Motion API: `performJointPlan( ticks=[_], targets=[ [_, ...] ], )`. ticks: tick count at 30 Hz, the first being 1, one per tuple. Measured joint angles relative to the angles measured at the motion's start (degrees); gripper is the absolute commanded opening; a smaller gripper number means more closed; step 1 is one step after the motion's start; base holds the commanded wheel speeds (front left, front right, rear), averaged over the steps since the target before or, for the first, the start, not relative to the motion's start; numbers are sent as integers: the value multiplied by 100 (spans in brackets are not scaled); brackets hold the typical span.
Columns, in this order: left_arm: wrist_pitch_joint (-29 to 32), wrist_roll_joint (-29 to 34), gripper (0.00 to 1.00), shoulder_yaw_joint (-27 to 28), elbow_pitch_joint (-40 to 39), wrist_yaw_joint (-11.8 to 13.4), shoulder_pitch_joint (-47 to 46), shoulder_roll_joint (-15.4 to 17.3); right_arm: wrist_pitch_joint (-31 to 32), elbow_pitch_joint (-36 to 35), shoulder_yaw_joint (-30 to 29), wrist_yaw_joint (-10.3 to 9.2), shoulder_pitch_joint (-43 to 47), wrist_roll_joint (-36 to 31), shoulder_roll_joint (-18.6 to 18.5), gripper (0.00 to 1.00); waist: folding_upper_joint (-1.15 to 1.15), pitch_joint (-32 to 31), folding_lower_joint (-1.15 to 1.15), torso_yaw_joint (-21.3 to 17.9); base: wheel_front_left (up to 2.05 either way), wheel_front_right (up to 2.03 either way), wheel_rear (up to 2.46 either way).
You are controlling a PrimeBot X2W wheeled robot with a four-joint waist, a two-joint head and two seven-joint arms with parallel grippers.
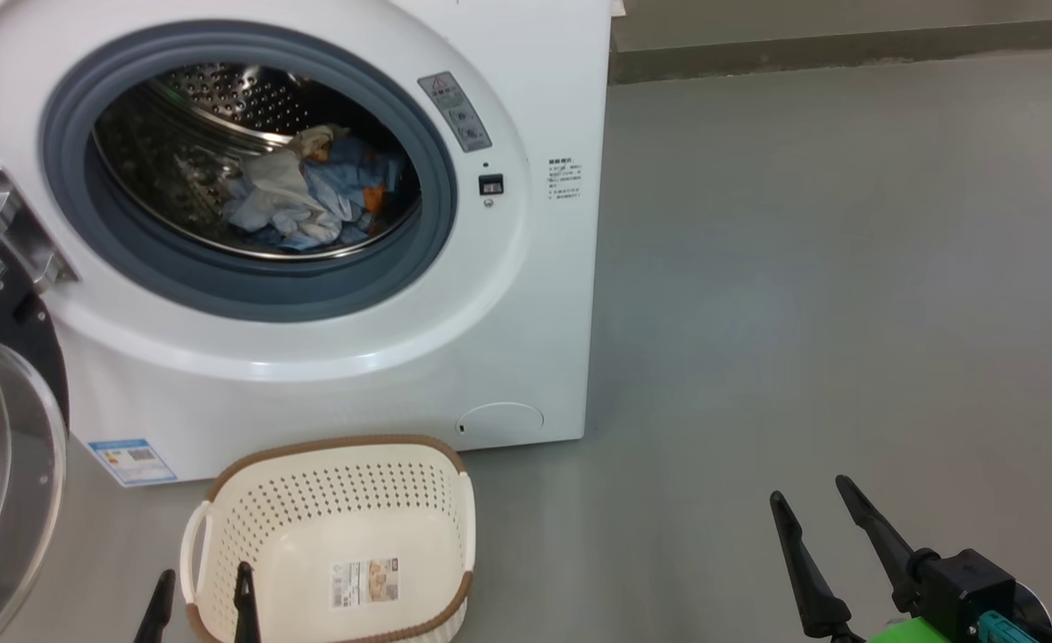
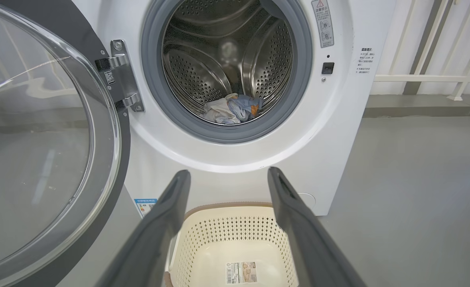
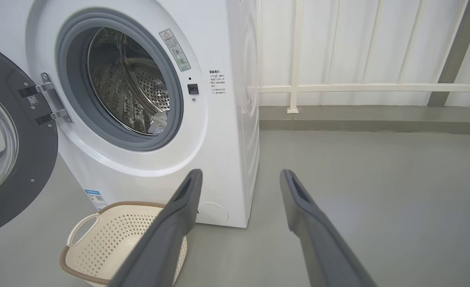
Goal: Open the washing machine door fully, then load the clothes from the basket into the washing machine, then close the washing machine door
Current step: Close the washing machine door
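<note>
Spread wide, the left gripper (image 1: 204,576) holds nothing between its 2 dark fingers; in the head view it sits at the lower left, 1 finger just outside the near-left handle of the basket (image 1: 329,500) and the other over that corner of it. At the lower right, the right gripper (image 1: 809,489) is likewise parted with nothing in it, above bare grey floor (image 1: 803,268) and well apart from the basket. The washing machine (image 1: 526,295) stands ahead with its door (image 1: 8,446) swung out on the left side, hanging from a metal hinge (image 1: 17,228), its clear glass bowl ringed by the black rim. Inside the steel drum (image 1: 222,98), framed by the grey gasket (image 1: 249,286), the clothes (image 1: 312,201) lie in a heap at the bottom: light blue pieces with orange touches and some cream-white cloth. On the floor just before the machine sits the basket, upright, its pale bottom showing a sticker (image 1: 364,582). A blue label (image 1: 131,460) marks the machine's lower left corner
</note>
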Motion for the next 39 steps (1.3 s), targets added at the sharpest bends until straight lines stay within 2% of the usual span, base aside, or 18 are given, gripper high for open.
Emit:
performJointPlan(
  ticks=[8,39],
  targets=[
    [-5,-1,100,-18,0,0,0,8,16,1,-10,0,0,-2,0,100,0,10,0,17,-70,70,0],
    [-9,0,100,-125,-4,4,-27,27,19,-3,-67,0,2,-51,0,100,0,-3,0,228,0,0,0]
  ],
)
